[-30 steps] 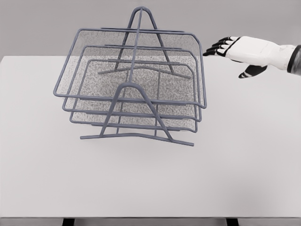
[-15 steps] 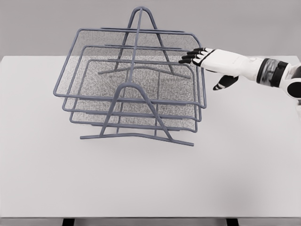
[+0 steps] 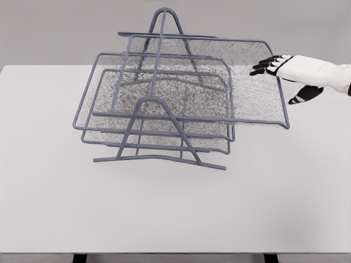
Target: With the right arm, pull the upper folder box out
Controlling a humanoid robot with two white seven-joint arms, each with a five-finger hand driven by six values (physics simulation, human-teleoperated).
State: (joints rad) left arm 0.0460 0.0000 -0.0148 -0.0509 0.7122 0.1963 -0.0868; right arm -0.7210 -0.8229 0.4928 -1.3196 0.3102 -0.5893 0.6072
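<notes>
White table (image 3: 175, 213), grey backdrop, wire rack (image 3: 159, 126) set upon it.
The upper folder box (image 3: 219, 82) is seen slid rightward; the right hand (image 3: 285, 70) is held over its right edge, fingers extended, nothing gripped.

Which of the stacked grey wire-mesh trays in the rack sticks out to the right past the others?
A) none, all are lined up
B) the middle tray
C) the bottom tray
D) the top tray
D: the top grey wire-mesh tray juts out to the right of the grey wire rack, its right edge next to the white right hand, while the two lower trays sit stacked inside the frame.
</notes>
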